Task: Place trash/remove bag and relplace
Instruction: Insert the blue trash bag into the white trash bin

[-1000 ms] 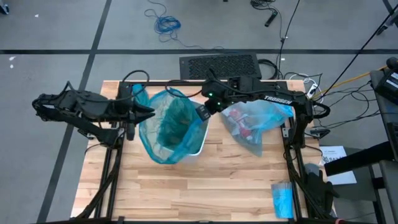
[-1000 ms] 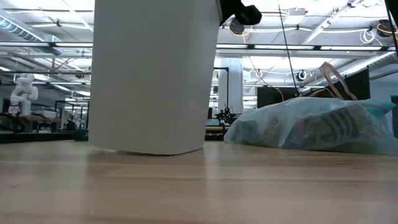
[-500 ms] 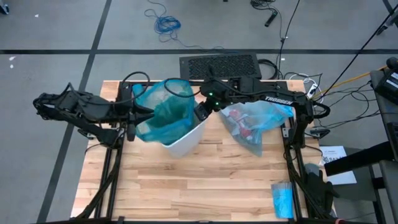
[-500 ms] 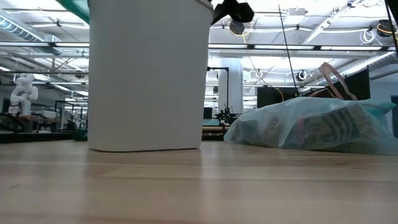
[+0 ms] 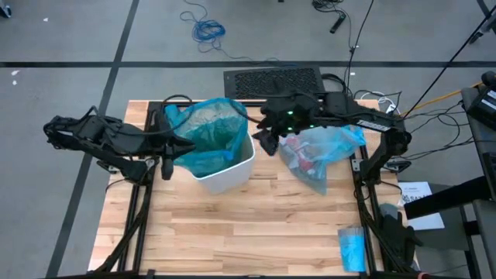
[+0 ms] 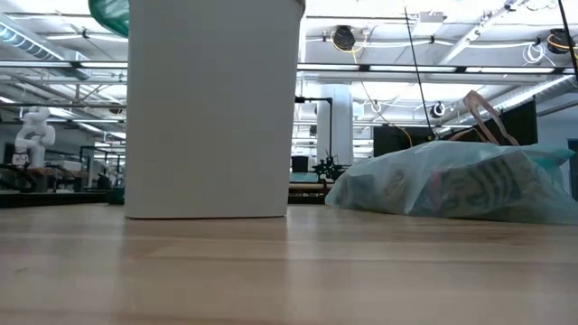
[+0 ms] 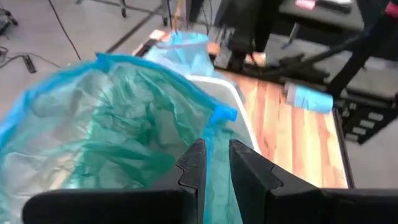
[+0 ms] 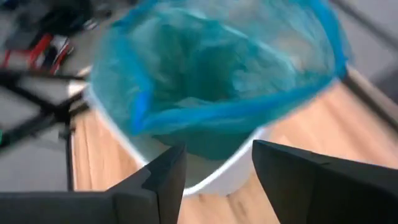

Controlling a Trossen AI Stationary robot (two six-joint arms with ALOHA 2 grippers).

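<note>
A: Bin (image 5: 226,172) position? White, upright on the wooden counter (image 5: 256,232), toward the far left part. Low view shows its white wall flat on the boards.

B: Confirmed. Teal-green bag (image 5: 205,136) sits in its mouth, rim bunched above the bin edge, not folded over it.

A: Left gripper (image 5: 182,145)?

B: At the bin's left rim. Left wrist view shows its jaws empty in front of the teal-green bag, with only a thin gap between them.

A: Right gripper (image 5: 266,144)?

B: Between the bin and the filled bag, jaws spread apart, nothing between them. Right wrist view looks past both fingers onto the bin's mouth, clear of it.

A: Task items?

B: Pale blue bag (image 5: 322,151) lies on the counter right of the bin, well apart from it. Red-and-white trash (image 5: 304,161) shows through the plastic. Low view: it slumps flat on the boards.

A: Anything else?

B: Small folded blue packet (image 5: 352,248) at the near right corner.
</note>
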